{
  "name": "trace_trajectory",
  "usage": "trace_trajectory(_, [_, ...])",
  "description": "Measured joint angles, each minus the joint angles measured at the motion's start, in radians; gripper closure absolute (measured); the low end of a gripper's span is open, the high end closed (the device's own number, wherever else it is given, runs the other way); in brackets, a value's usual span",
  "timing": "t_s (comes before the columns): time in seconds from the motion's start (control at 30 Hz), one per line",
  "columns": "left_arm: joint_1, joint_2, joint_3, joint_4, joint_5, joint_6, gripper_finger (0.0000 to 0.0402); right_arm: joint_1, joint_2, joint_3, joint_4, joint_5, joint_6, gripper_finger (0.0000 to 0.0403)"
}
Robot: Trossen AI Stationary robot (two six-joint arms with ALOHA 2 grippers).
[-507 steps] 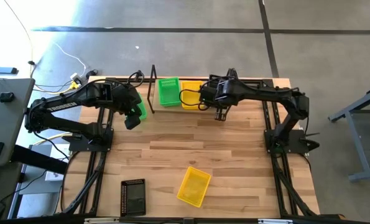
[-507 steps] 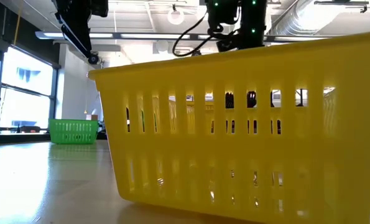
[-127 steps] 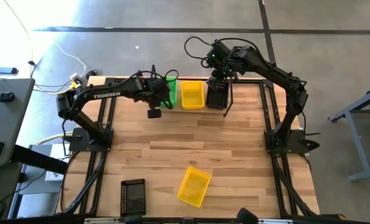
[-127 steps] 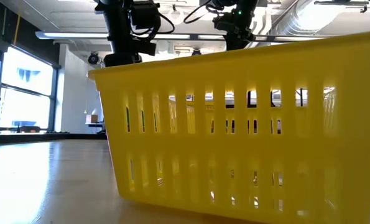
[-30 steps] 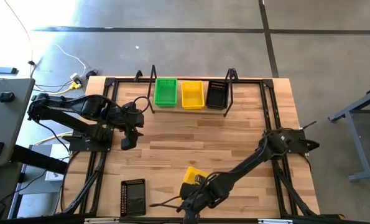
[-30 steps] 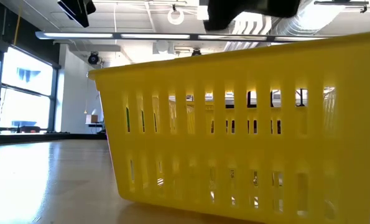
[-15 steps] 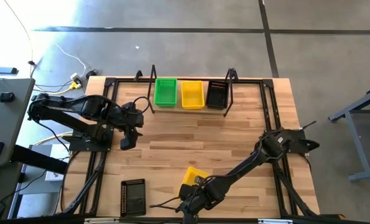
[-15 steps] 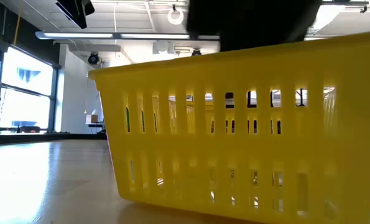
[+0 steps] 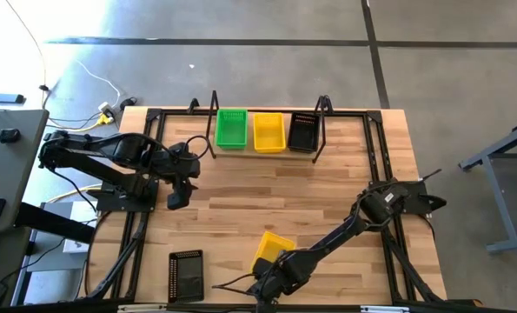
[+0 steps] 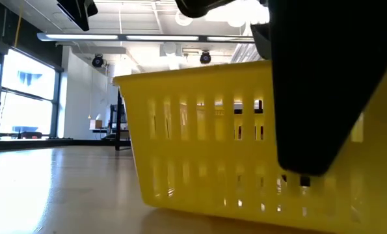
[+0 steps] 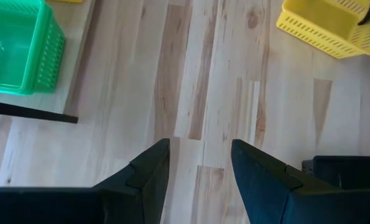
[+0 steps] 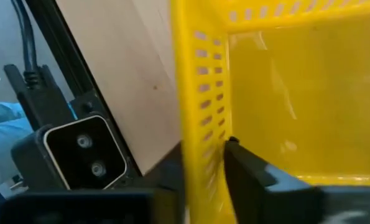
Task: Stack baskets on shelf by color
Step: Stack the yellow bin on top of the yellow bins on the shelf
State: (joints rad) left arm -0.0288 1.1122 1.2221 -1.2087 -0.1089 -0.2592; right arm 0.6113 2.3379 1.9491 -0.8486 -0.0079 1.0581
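Right now I am looking down at the right gripper (image 9: 271,280), which is reaching along the near edge of the bench to the loose yellow basket (image 9: 271,253) — in its wrist view the two dark fingers (image 12: 250,168) are straddling one slotted wall (image 12: 197,106) of that basket, one inside and one outside, still closing around it, so I am not yet calling that a grip on the wall. From table height the basket is sitting flat on the wood, with the dark gripper body filling the view just in front of it. A black basket (image 9: 186,275) is lying near the front left corner, well apart from the yellow one. Along the far edge the shelf (image 9: 265,149) is carrying a green basket (image 9: 232,128), a yellow basket on the shelf (image 9: 269,131) and a black basket on the shelf (image 9: 302,131), side by side in that order from left to right; how many are nested in each I cannot tell. The left gripper (image 9: 176,199) is hanging over the left side of the bench — its fingers (image 11: 259,168) are standing apart over bare wood, holding nothing.
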Motion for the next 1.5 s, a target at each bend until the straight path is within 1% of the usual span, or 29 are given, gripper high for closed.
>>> trace_trajectory(0.07, [0.000,0.000,0.000,0.000,0.000,0.000,0.0241,0.000,-0.002,0.000,0.000,0.001,0.000,0.0378])
trace_trajectory(0.1, [0.000,0.000,0.000,0.000,-0.001,0.000,0.0241,-0.001,-0.005,0.000,-0.004,0.002,0.000,0.0388])
trace_trajectory(0.13, [0.000,0.000,0.000,0.000,-0.002,0.000,0.0241,-0.001,-0.007,0.002,-0.010,0.005,-0.001,0.0391])
trace_trajectory(0.23, [0.000,0.000,0.000,0.000,-0.007,0.000,0.0241,-0.001,-0.007,0.029,-0.056,0.018,-0.010,0.0381])
trace_trajectory(0.33, [0.000,0.000,0.000,0.000,-0.007,0.000,0.0241,-0.003,-0.007,0.086,-0.143,0.038,-0.052,0.0396])
trace_trajectory(0.53, [0.000,0.000,0.000,0.000,-0.007,0.000,0.0241,-0.023,-0.007,0.208,-0.291,0.101,-0.189,0.0402])
trace_trajectory(0.7, [0.000,0.000,0.000,0.000,-0.007,0.000,0.0241,-0.057,-0.007,0.293,-0.437,0.189,-0.299,0.0403])
trace_trajectory(0.97, [0.000,0.000,0.000,0.001,-0.007,0.000,0.0241,-0.122,-0.006,0.376,-0.597,0.304,-0.506,0.0403])
trace_trajectory(1.13, [0.000,0.000,0.000,0.001,-0.007,0.000,0.0241,-0.166,-0.006,0.394,-0.675,0.375,-0.604,0.0403])
trace_trajectory(1.23, [0.000,0.000,0.000,0.001,-0.007,0.000,0.0241,-0.196,-0.015,0.385,-0.710,0.397,-0.657,0.0403])
trace_trajectory(1.4, [0.000,0.000,0.000,0.001,-0.008,0.000,0.0241,-0.248,-0.078,0.326,-0.721,0.432,-0.736,0.0403])
trace_trajectory(1.5, [0.000,0.000,0.000,0.001,-0.008,0.011,0.0241,-0.285,-0.145,0.250,-0.719,0.463,-0.762,0.0403])
